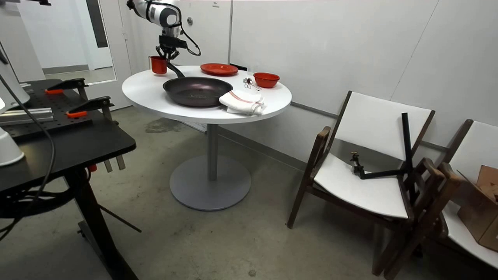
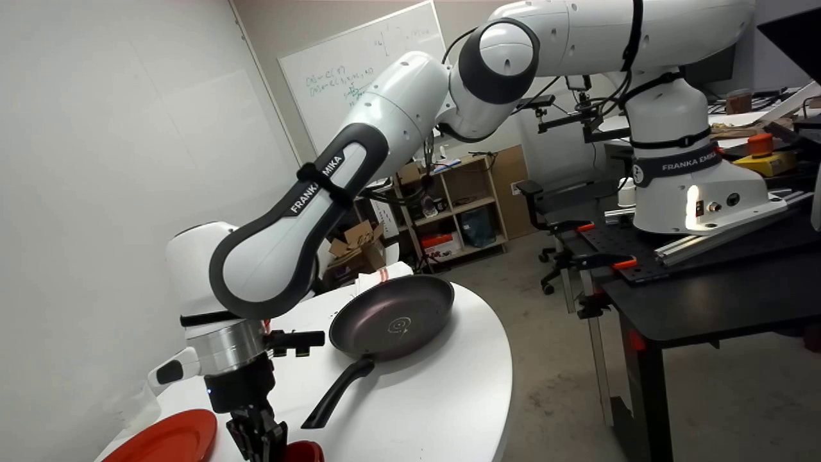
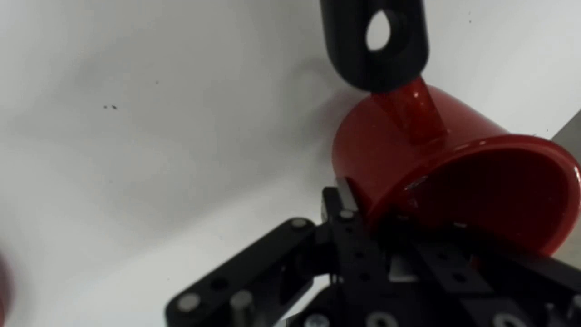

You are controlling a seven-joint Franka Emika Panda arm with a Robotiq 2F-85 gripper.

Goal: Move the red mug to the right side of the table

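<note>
One white table (image 1: 147, 90) — one red mug (image 3: 454, 168) in one tool (image 3: 370, 212).

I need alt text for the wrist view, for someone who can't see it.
A black gripper pinches a red mug by its wall, one finger inside. At top, a black pan handle partly hides the mug's handle; behind lies the white tabletop.

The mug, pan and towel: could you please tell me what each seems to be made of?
Mug: glossy, enamelled metal or plastic, hard to tell; bright highlights on its rim. Pan: probably metal, dark satin coating; smooth sheen inside. Towel: matte fabric, perhaps cotton; soft folds.
</note>
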